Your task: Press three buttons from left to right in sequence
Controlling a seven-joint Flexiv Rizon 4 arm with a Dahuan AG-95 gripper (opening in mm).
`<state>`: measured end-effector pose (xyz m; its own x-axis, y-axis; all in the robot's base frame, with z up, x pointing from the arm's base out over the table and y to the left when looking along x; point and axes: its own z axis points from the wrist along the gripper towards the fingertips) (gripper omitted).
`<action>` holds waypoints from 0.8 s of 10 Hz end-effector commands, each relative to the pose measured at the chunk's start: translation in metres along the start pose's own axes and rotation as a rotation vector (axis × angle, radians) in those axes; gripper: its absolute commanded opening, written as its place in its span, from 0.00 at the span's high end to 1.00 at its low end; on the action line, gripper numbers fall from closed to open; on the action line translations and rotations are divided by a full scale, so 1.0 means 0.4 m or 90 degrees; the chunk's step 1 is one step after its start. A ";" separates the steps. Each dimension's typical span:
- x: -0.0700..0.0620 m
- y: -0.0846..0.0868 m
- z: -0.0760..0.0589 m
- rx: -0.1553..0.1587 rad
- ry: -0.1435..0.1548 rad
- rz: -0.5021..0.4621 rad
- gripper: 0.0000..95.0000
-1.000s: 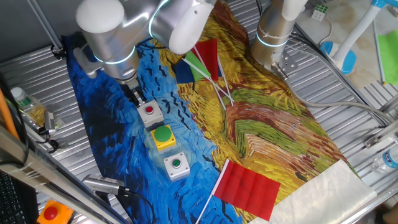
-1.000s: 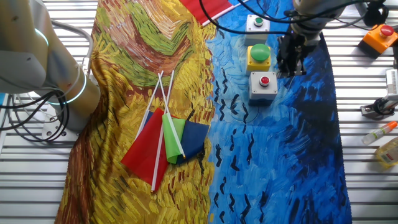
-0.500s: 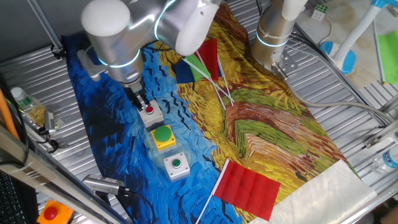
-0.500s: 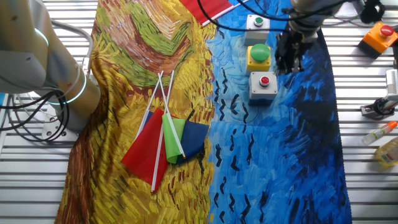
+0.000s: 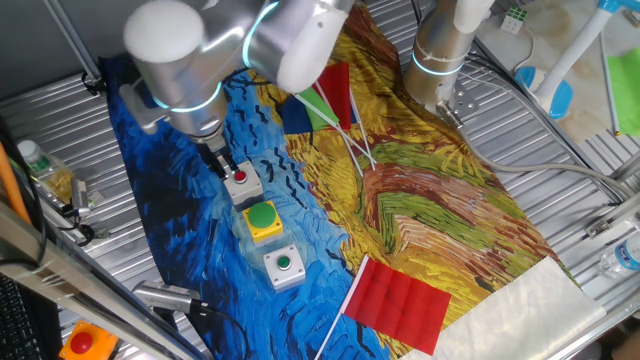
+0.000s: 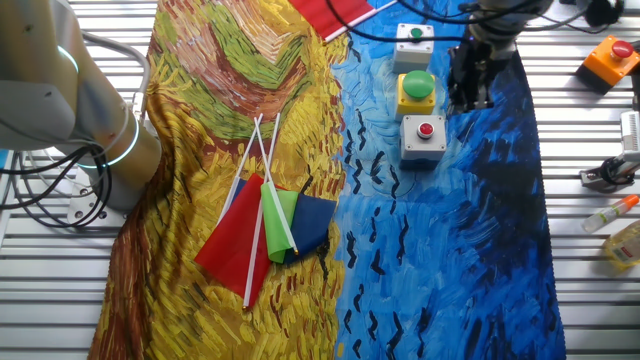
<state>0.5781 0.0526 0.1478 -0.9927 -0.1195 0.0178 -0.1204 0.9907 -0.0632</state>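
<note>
Three button boxes stand in a row on the blue part of the cloth. The grey box with a small red button (image 5: 241,182) (image 6: 424,138) is at one end. The yellow box with a large green button (image 5: 263,220) (image 6: 417,91) is in the middle. The grey box with a small green button (image 5: 284,267) (image 6: 415,40) is at the other end. My gripper (image 5: 216,161) (image 6: 469,92) hangs close beside the red-button box, on its outer side, not over any button. Its fingertips are closed.
An orange box with a red button (image 5: 82,342) (image 6: 612,58) sits off the cloth. A red flag (image 5: 398,300) and a bundle of flags (image 5: 325,95) (image 6: 270,225) lie on the painted cloth (image 6: 250,120). A second arm's base (image 5: 440,60) (image 6: 100,130) stands at the cloth's edge.
My gripper edged toward the red-button box half a second ago, then drew back slightly to its outer side. The boxes have not moved.
</note>
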 end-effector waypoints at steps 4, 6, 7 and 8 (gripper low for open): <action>-0.003 0.000 0.000 -0.007 -0.005 0.011 1.00; -0.003 0.000 0.000 -0.010 -0.013 0.014 1.00; -0.003 0.000 0.000 -0.021 -0.025 0.008 1.00; -0.003 0.000 0.000 -0.035 -0.033 0.002 1.00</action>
<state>0.5799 0.0524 0.1480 -0.9935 -0.1101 -0.0302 -0.1096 0.9938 -0.0162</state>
